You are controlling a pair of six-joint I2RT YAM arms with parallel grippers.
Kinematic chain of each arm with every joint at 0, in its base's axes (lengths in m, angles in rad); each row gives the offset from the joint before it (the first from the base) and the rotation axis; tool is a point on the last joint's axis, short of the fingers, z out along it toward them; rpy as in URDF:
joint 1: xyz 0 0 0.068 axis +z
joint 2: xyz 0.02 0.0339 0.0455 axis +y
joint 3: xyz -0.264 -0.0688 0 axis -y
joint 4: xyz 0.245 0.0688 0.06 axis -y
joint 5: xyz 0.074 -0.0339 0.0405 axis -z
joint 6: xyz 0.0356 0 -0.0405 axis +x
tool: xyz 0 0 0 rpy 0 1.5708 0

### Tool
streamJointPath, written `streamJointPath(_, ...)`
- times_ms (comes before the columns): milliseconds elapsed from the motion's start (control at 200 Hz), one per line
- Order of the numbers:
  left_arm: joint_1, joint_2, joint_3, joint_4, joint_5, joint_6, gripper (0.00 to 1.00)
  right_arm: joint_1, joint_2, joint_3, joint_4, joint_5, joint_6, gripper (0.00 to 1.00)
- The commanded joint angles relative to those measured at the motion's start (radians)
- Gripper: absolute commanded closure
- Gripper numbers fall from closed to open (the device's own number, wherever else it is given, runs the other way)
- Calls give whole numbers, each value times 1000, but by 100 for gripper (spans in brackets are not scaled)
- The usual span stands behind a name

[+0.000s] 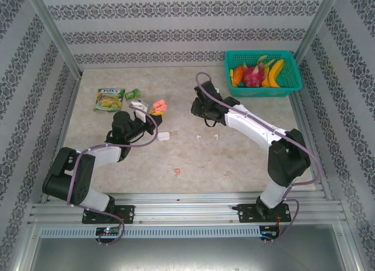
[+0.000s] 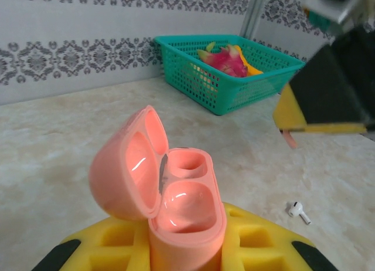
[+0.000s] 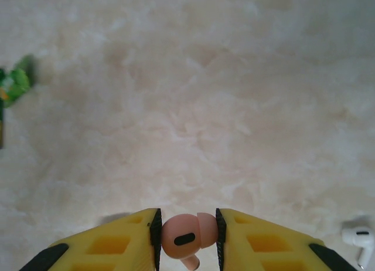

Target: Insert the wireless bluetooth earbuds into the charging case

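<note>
Salmon-pink stemmed plastic earbud (image 3: 186, 236) sits nearest the lens, pinched btwn the yellow pads of the right gripper (image 3: 187, 219). Jaws bear on either side of its rounded head, w/ the stem poking down below the pads. It's prob. v. light, hard & glossy, so likely to slip or swivel if squeezed off-centre. The head seems the sensible place to hold, leaving the stem free to go in first. Firm but gentle pressure, imo: it's a small part & could pop out.

Just outside the right-hand jaw, a white stemmed plastic earbud (image 3: 358, 236) lies on the beige marbled tabletop (image 3: 187, 95), clear of the finger.

Left gripper (image 2: 184, 227) is clamped on the salmon-pink pebble-shaped charging case (image 2: 186, 207). Case body stands upright btwn the jaws, hinged lid (image 2: 126, 165) flipped back to the left, and the wells look empty. It looks smooth & rigid, and the low grip on the body keeps the mouth clear. Seen from the left wrist, the right gripper hangs above and ahead of the left jaws, off to their right, w/ a gap to the case.

Further beyond the left jaws stands a teal plastic mesh basket (image 2: 199, 77) of fruit.
</note>
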Motion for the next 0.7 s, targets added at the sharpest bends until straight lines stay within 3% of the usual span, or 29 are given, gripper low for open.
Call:
streamJointPath(0,-56,34,52,132,-8,64,100,-12,-71,-27,127,-2,-67,68)
streamJointPath(395,-170,103,176,121,-43,227,100,-48,-270,-190,437,-127,-139,66)
streamJointPath(560,-205,122,214,81,-84,309,100,-48,-298,-222,489,-153,-133,65)
streamJointPath(694,-211,163,225,111,-183,313,100,-56,-281,-236,477,-138,-121,65)
